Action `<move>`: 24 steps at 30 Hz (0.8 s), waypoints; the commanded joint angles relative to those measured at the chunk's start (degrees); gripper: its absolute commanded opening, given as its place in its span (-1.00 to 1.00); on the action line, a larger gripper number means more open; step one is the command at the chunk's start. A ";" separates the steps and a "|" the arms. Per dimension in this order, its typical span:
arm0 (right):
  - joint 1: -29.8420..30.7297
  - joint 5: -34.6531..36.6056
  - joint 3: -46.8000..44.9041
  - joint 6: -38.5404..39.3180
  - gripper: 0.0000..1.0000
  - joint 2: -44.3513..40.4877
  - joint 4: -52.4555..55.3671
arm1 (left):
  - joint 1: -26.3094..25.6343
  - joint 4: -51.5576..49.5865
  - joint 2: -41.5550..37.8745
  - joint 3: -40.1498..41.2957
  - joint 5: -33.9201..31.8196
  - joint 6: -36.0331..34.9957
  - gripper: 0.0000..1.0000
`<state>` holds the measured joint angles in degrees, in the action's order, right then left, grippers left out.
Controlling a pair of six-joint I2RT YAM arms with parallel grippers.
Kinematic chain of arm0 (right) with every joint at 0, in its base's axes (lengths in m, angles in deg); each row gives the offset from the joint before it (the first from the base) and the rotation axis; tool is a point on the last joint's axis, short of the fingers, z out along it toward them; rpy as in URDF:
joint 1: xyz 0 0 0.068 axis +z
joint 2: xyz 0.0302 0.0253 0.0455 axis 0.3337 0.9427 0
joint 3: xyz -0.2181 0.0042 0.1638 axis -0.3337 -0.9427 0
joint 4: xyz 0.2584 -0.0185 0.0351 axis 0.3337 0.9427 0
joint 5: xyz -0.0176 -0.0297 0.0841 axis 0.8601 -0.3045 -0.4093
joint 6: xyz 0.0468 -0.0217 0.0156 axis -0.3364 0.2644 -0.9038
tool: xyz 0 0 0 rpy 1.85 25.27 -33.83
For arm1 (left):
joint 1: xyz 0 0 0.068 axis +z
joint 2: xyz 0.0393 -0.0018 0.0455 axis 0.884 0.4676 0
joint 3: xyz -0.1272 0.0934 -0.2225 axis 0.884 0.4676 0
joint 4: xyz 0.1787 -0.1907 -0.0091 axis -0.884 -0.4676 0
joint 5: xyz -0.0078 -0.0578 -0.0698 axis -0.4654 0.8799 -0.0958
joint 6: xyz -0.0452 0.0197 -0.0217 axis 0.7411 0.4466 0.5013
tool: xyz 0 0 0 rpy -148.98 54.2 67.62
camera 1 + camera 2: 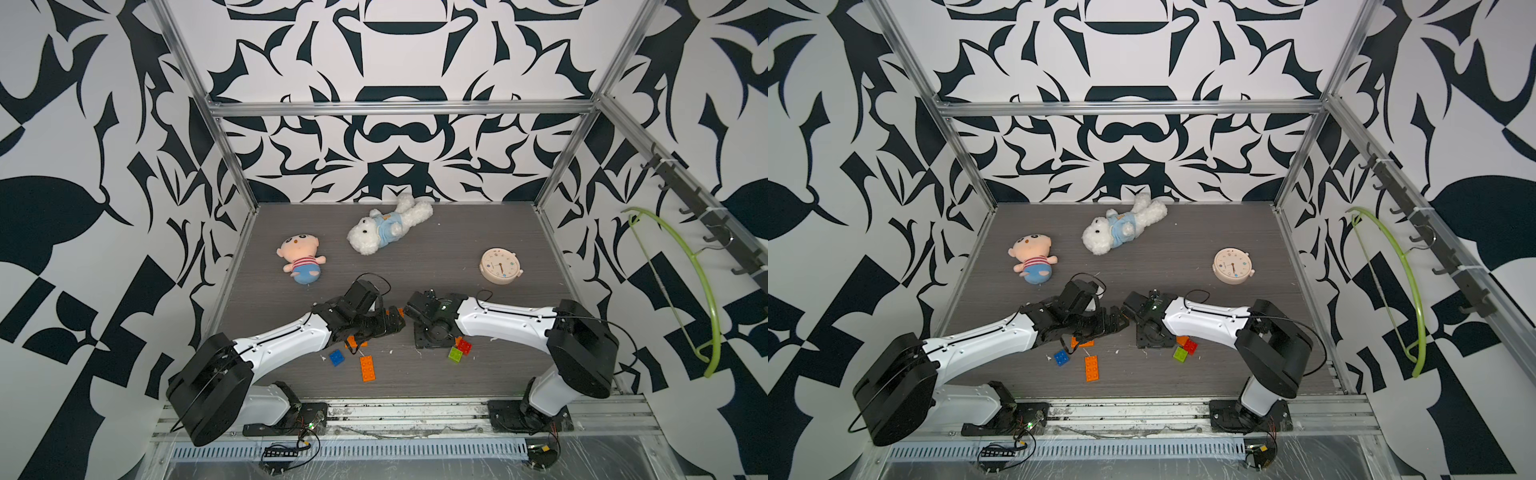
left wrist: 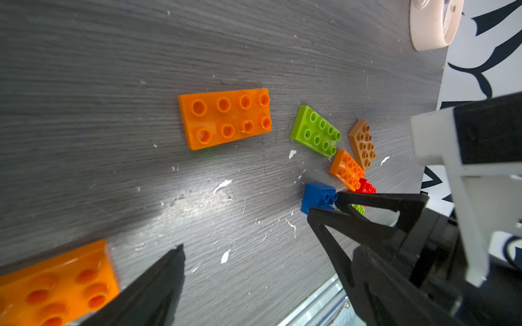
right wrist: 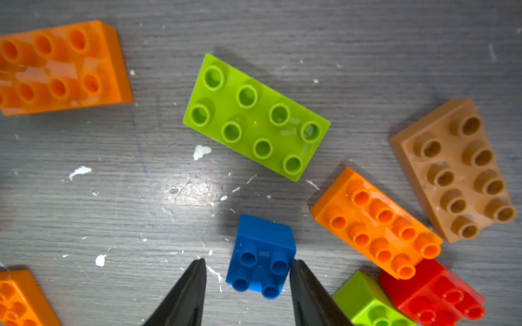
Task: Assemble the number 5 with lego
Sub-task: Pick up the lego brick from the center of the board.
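Observation:
A small blue lego brick (image 3: 261, 254) lies tilted between the fingers of my right gripper (image 3: 248, 262). One finger touches its side, and a gap shows at the other, so the jaws are open around it. Near it lie a long green brick (image 3: 255, 117), a tan brick (image 3: 452, 169), an orange brick (image 3: 375, 223), a red brick (image 3: 435, 293) and a square green brick (image 3: 364, 299). My left gripper (image 2: 254, 254) is wide open over bare table, close beside the right gripper (image 2: 323, 203). A long orange brick (image 2: 226, 118) lies beyond it. In both top views the arms hide the blue brick.
Another blue brick (image 1: 337, 357) and a long orange brick (image 1: 368, 368) lie near the front edge. Farther back are a plush doll (image 1: 300, 259), a white plush bear (image 1: 386, 226) and a round beige clock (image 1: 500, 266). A green hanger (image 1: 702, 291) hangs on the right wall.

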<state>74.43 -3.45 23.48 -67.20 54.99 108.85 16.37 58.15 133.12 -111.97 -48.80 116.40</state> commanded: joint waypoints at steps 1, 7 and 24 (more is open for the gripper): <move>-0.25 1.17 0.26 -1.11 0.04 0.62 0.23 | -0.10 -2.32 -1.00 0.71 -2.73 0.74 0.99; -0.18 3.38 0.63 -1.51 0.04 -0.03 2.61 | -0.16 -3.51 -0.88 0.05 -4.36 0.42 0.98; -0.22 2.87 0.45 -3.08 -0.03 2.81 0.04 | -0.10 -5.47 -0.40 -0.43 -6.84 0.83 0.98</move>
<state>74.34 -1.46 23.48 -68.86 57.88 108.63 16.37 54.50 133.10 -111.97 -54.66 117.30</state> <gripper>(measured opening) 0.486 0.992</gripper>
